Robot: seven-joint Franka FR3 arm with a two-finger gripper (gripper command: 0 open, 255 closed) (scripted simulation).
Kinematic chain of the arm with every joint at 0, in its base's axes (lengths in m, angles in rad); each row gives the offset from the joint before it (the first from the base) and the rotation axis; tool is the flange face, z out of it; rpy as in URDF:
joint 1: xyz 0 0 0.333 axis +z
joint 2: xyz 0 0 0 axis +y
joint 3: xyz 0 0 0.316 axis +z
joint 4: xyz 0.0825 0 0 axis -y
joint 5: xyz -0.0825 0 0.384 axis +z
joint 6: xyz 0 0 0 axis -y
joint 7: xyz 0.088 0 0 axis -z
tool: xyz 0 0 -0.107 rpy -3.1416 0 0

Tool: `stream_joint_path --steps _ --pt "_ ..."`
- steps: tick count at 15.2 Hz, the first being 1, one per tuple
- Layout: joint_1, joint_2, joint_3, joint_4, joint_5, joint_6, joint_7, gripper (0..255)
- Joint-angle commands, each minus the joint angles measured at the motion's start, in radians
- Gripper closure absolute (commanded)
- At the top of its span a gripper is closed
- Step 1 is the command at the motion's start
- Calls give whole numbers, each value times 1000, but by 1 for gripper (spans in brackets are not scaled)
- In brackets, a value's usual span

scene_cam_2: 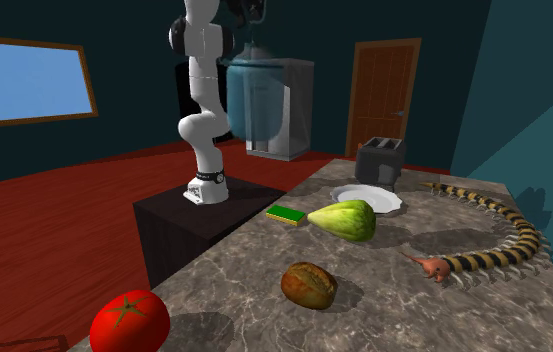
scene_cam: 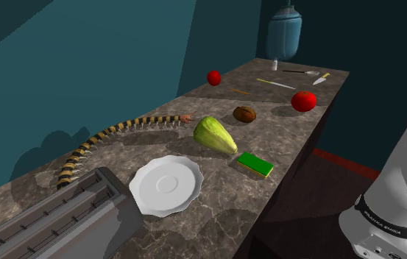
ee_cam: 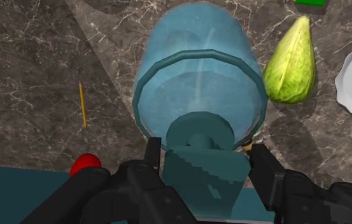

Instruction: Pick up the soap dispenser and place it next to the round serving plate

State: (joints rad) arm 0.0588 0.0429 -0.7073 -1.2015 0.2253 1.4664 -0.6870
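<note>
Claw [ee_cam: 206, 154] pinches the blue soap dispenser [ee_cam: 197, 83] at its pump, whose top the shoulder view crops.

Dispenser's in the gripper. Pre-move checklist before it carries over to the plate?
1. Grip: ok. The gripper is shut on the soap dispenser, with its fingers on both sides of the pump head.
2. Clear of the counter: ok, it hangs above it.
3. Upright: ok in the second exterior view.
4. Target found: ok. The plate lies between the toaster and the green vegetable.
5. Free spot beside the plate: ok, bare counter between it and the counter's near edge.
6. Carry height over the vegetable and the sponge: cannot tell.
</note>
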Motion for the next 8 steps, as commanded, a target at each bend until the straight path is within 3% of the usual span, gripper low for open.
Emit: stream_joint_path --steps 1,8 --pt "17 -9 14 -18 -13 17 24 255" --pt "117 -68 111 -206 -97 186 179 255"
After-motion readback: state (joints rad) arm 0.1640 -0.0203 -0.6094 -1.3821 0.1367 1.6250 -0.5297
